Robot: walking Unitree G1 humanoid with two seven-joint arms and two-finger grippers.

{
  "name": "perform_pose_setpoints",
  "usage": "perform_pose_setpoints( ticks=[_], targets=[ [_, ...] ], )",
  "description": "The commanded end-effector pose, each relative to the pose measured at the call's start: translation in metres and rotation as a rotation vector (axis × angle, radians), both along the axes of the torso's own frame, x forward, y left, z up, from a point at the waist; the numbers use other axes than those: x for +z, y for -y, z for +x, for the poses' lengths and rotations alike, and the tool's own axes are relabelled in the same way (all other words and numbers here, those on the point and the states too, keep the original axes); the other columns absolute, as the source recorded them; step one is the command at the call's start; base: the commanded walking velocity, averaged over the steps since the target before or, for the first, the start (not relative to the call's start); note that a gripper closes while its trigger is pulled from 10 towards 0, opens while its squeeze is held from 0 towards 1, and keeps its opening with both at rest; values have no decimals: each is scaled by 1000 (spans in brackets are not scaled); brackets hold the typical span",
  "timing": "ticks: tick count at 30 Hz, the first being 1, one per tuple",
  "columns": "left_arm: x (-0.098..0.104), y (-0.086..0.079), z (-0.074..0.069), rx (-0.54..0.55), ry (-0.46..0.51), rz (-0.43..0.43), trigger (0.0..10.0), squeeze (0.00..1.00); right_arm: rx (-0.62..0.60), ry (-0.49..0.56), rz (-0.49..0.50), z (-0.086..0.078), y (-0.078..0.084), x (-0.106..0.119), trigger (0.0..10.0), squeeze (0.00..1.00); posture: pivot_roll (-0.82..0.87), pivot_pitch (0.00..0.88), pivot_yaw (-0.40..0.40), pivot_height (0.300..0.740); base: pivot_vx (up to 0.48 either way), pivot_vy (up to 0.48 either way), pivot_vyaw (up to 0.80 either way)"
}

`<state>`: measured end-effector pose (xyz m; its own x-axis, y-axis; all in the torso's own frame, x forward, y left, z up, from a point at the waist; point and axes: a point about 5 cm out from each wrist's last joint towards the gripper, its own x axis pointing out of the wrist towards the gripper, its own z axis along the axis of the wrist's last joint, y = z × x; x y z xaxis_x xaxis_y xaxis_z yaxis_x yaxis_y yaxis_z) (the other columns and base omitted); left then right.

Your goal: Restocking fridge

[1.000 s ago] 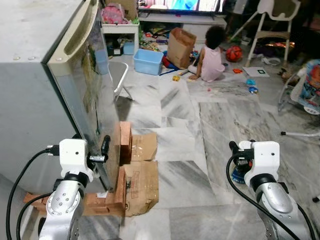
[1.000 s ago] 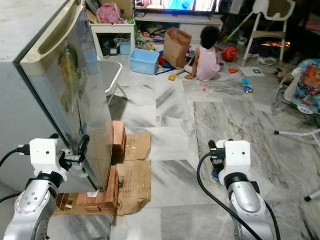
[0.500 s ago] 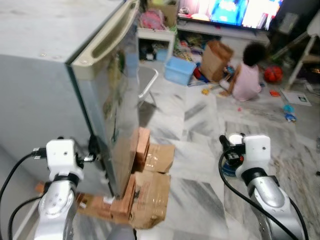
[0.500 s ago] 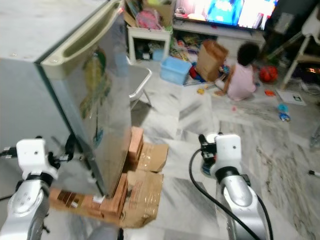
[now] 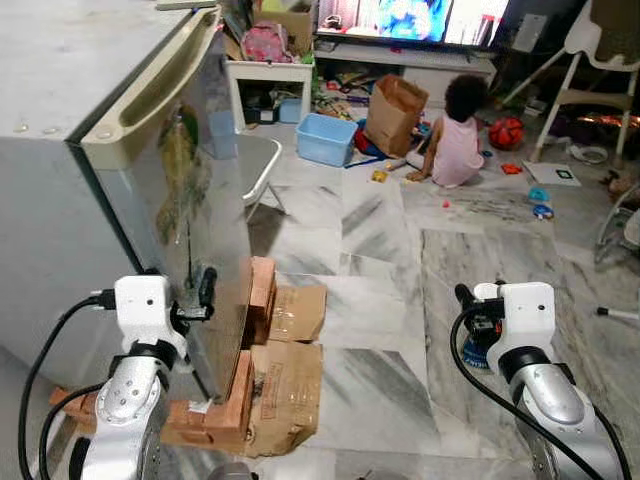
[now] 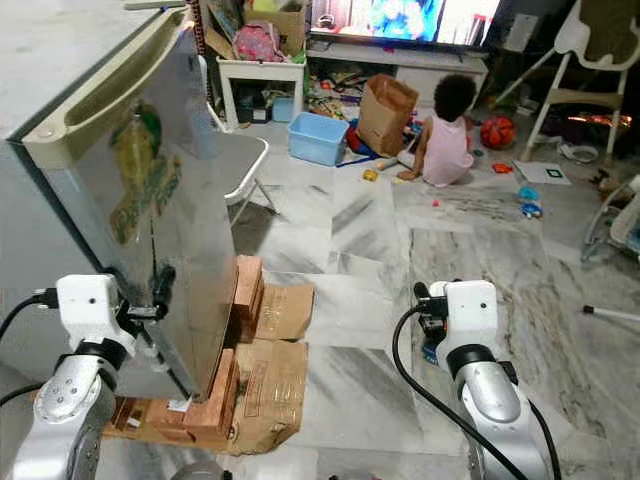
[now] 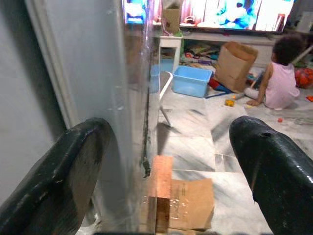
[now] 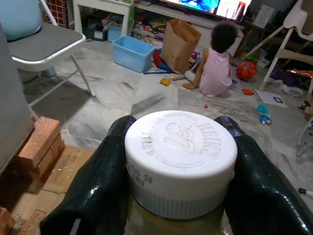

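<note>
Fridge door (image 5: 200,200) glossy metal; jar cap (image 8: 180,156) white matt ribbed plastic; floor (image 5: 400,280) polished marble.

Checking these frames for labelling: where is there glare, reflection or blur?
Left and right eye views: sharp; the fridge door mirrors the room, and the TV is bright. Left wrist view: near fingers soft. Right wrist view: jar lid crisp.

left gripper (image 7: 166,161) is raised at the fridge door's (image 5: 205,190) edge, fingers spread astride it; right gripper (image 8: 178,161) is raised, fingers clamping a white-capped jar (image 8: 180,156).
</note>
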<state>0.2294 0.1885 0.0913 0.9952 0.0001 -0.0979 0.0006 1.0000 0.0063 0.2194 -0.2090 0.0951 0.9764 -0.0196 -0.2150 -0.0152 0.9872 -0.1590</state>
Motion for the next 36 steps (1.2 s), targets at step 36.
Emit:
perform_pose_setpoints(
  ticks=[36],
  targets=[
    [12, -41, 50, 131, 56, 93, 10000, 0, -66, -128, 11, -21, 19, -14, 10000, 0, -3, 0, -46, 740, 0, 0, 0]
  ],
)
